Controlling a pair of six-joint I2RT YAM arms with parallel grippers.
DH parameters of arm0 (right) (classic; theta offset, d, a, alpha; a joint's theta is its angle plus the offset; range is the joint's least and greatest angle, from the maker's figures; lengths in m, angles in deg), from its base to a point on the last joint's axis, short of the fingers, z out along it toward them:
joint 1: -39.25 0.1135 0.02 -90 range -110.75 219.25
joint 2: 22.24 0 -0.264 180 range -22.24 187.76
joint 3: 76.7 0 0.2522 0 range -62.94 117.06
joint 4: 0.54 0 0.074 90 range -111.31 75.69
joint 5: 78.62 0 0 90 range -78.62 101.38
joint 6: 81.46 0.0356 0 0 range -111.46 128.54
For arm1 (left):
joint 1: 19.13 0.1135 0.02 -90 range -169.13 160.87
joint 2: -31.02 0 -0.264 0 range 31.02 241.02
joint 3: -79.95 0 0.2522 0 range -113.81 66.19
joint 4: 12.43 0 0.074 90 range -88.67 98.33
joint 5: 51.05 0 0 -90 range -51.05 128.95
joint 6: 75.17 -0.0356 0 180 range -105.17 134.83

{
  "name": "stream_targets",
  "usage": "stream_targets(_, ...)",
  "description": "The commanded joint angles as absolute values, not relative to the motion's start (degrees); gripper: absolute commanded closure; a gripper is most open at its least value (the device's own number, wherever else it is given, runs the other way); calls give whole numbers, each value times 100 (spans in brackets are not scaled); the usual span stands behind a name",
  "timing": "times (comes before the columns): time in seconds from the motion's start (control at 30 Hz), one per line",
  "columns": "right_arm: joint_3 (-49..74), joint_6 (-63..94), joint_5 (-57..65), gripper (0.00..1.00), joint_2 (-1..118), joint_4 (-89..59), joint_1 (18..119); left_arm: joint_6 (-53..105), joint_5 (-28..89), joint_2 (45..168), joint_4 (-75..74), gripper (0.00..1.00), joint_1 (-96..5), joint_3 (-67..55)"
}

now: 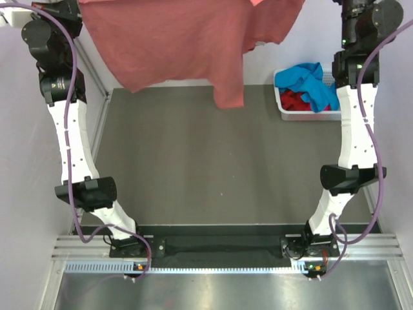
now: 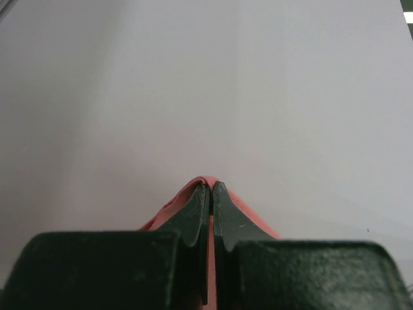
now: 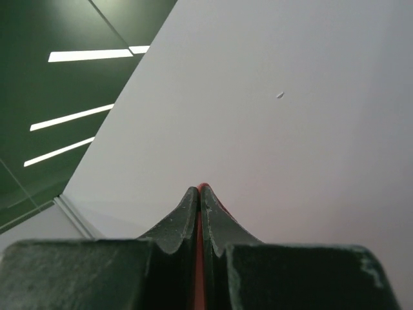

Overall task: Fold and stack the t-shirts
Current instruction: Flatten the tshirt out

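Dark grey table (image 1: 193, 168) stretched away from me. Raised above its far side, the salmon-pink t-shirt (image 1: 174, 39) hung spread out, one part drooping lower near the middle. My left gripper (image 2: 211, 187) was pinched tight on a pink fold. My right gripper (image 3: 199, 190) was likewise clamped on a sliver of the same cloth. At far right, a white basket (image 1: 306, 116) held the bright blue t-shirt (image 1: 314, 81) and dark red t-shirt (image 1: 295, 100).

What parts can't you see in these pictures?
Top view: salmon-pink t-shirt's upper part, cut off by the top edge.
Wrist views: most of that shirt, behind the left gripper and right gripper.
Top view: much of the dark red shirt, under the blue shirt in the basket.
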State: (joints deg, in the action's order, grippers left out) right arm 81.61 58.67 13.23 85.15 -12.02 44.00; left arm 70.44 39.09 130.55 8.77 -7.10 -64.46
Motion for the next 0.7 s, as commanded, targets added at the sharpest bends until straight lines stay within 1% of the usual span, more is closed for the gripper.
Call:
stream_targets(0.0,7954,5890,1324,100,7832,-903,4101,7055,3930,12395,432,100,-560,-5970)
stream_targets(0.03,7500,5864,1253,100,7570,-955,4083,7037,3921,12244,379,100,-568,-5689)
stream_targets(0.07,7209,5768,1157,100,7402,-999,4083,7020,3756,12078,318,100,-568,-5051)
stream_targets(0.1,6893,5741,1008,100,7226,-991,4083,7002,3711,11719,300,100,-560,-4705)
stream_targets(0.13,6272,5715,919,100,6894,-982,4075,6993,3675,11524,282,100,-568,-3971)
stream_targets(0.2,5671,5662,586,100,6593,-965,4083,6967,3561,10935,203,100,-568,-3211)
stream_targets(0.23,5137,5653,462,100,6339,-991,4083,6958,3543,10742,194,100,-560,-2512)
stream_targets(0.3,4589,5557,103,100,6057,-1070,4083,6809,3526,10242,281,100,-568,-1927)
stream_targets(0.33,4012,5495,31,100,5751,-1114,4092,6748,3543,10100,387,100,-551,-1507)
stream_targets(0.4,3429,5372,-57,100,5415,-1393,4092,6563,3552,9705,580,100,-559,-1153)
stream_targets(0.43,2939,5319,-66,100,5100,-1569,4092,6502,3535,9581,703,100,-577,-994)
stream_targets(0.53,2304,5074,64,100,4546,-2184,4179,6054,3753,9185,1089,100,-804,-493)
stream_targets(0.6,2170,4784,502,100,4342,-2563,4495,5764,3842,8940,1318,100,-928,-343)
stream_targets(0.67,2064,4634,532,100,4201,-2705,4741,5588,4201,8807,1678,100,-981,-237)
